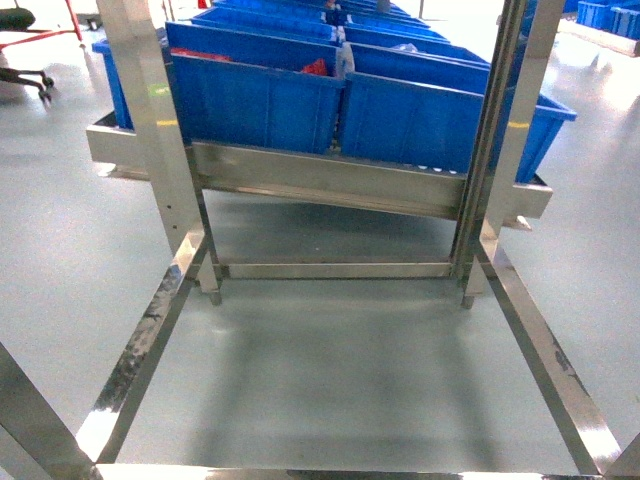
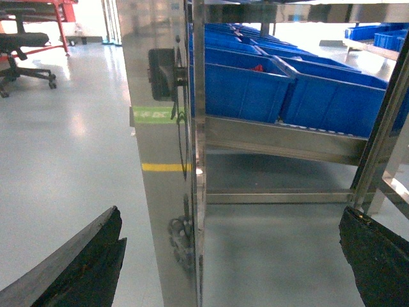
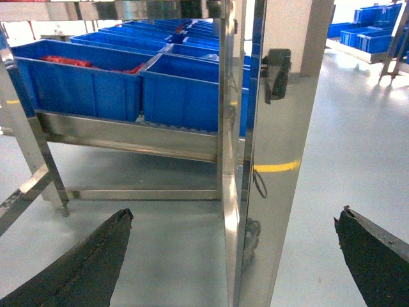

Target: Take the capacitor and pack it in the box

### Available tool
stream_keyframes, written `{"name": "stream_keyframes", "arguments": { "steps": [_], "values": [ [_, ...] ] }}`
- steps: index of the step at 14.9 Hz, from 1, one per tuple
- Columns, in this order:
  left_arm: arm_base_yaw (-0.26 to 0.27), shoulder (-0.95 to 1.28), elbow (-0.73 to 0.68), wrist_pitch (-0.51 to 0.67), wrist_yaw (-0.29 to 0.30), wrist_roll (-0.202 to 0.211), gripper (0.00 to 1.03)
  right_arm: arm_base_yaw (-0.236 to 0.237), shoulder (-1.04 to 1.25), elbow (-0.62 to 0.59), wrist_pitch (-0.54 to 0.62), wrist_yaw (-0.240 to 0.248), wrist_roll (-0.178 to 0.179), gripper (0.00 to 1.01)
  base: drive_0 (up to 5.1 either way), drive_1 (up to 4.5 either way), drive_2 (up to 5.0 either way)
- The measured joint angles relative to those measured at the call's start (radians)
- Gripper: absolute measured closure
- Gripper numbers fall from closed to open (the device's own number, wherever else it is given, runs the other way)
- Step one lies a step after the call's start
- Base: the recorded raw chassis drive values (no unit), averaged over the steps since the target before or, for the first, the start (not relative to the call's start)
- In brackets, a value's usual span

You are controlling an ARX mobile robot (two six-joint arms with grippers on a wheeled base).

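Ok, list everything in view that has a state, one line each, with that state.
Left end effector: open, fingers wide apart, holding nothing.
Right end effector: open, fingers wide apart, holding nothing.
Blue bins: uncovered, resting in rows on the steel rack; red items show in some.
Office chair: upright on the floor, unoccupied.

head view downward, both wrist views low, all toward blue bins [image 1: 260, 100].

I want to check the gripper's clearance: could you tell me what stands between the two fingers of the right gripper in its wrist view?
A polished steel rack post rises between the right gripper's open fingers, with grey floor beside it.
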Motion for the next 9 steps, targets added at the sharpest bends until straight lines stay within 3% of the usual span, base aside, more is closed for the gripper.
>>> {"name": "stream_keyframes", "arguments": {
  "steps": [9],
  "values": [
    [0.0, 0.0, 0.0, 0.0, 0.0, 0.0, 0.05, 0.0, 0.0, 0.0, 0.0, 0.0, 0.0, 0.03, 0.0, 0.0, 0.0]
  ]
}}
